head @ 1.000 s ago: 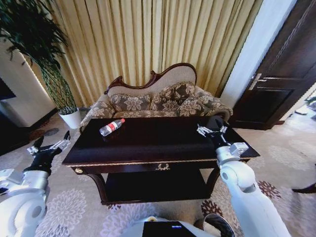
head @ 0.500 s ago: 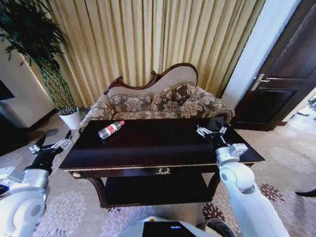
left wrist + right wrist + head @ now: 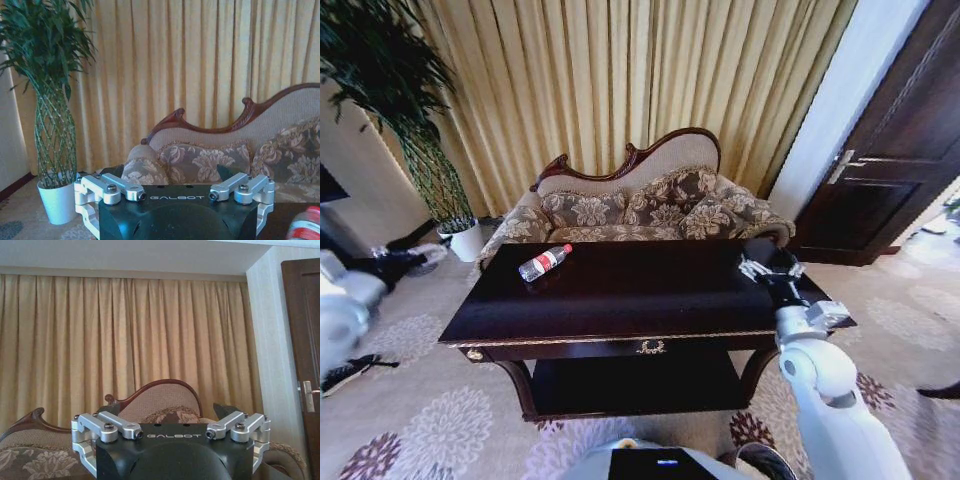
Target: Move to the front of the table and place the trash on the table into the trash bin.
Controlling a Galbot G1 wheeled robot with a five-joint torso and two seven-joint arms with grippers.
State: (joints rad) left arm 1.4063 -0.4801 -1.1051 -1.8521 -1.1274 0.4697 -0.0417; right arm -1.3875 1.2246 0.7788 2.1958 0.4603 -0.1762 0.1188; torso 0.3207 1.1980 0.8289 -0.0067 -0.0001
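Facing the dark glossy table (image 3: 620, 290) squarely, the robot looked down from its head camera at a clear plastic bottle (image 3: 545, 261) with a red label, lying on its side near the table's far left corner, in front of the floral sofa (image 3: 640, 205). Compared with a second earlier, the table's front edge sat a little lower and more centred in the view, a sign the base had been closing on its station. The left arm, which had hung beside the table's left end, had swung out and back; its left pincer (image 3: 405, 262) appeared blurred at the left edge near the white plant pot (image 3: 465, 240), and whether it was wide or narrow could not be told there. The right pincer (image 3: 765, 265) hovered over the table's right end, well apart from the bottle, carrying nothing.

From the left wrist, the pincer's mount pointed toward the sofa and the potted plant (image 3: 52, 100), with the bottle's red-labelled end (image 3: 305, 227) at the picture's corner; the fingertips showed, spread wide apart. From the right wrist, the view ran over the sofa back to the gold curtains (image 3: 125, 340) and a dark door (image 3: 302, 365).

Judged from this, the approach was nearly done and no trash had yet been lifted.
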